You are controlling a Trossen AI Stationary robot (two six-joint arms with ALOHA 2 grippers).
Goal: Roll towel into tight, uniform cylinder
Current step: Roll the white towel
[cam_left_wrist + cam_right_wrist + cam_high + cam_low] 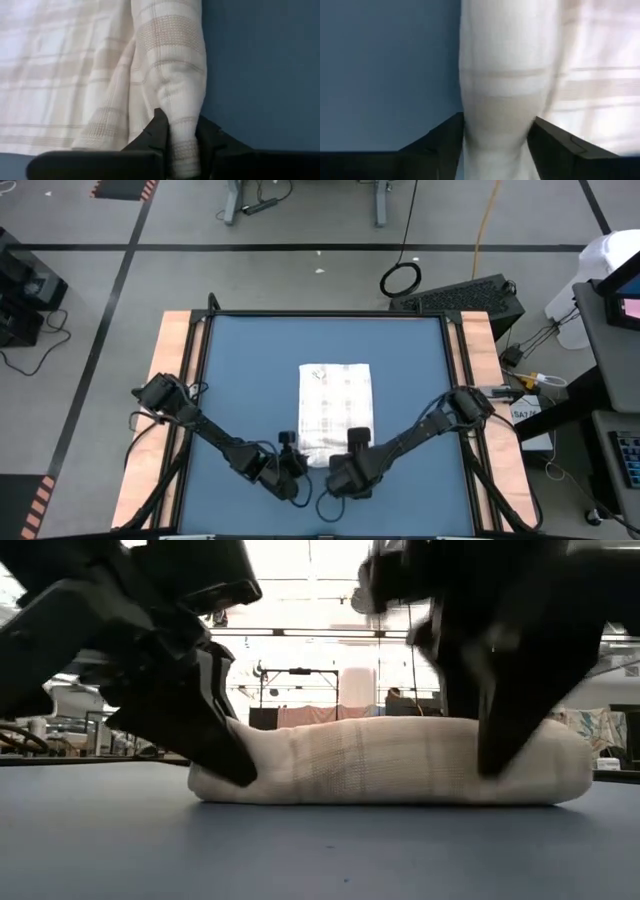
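The towel (335, 408) lies in the middle of the blue mat (240, 370), its far part flat and its near edge already turned over into a short fat roll that runs left to right, as the low view shows. The left gripper (291, 463) is at the roll's left end, and in its own wrist view the fingers (156, 131) pinch a narrow fold of cloth between them, closed on the towel. The right gripper (352, 455) is at the roll's right end; its fingers (449, 134) stand apart on either side of the roll, wider than the left pair, straddling it, and whether they press it or merely flank it I cannot tell. The step in hand looks to be carrying the roll onward, away from the near edge, over the flat cloth. To do it well, both ends should travel together at one pace, so the cylinder stays straight and does not cone (the left end looks a little slimmer than the right already). It seems wise to keep light downward pressure and a slight pull back toward the near side, so each turn winds snug. The left pinch holds only an outer fold, so a hard tug might drag that layer loose.
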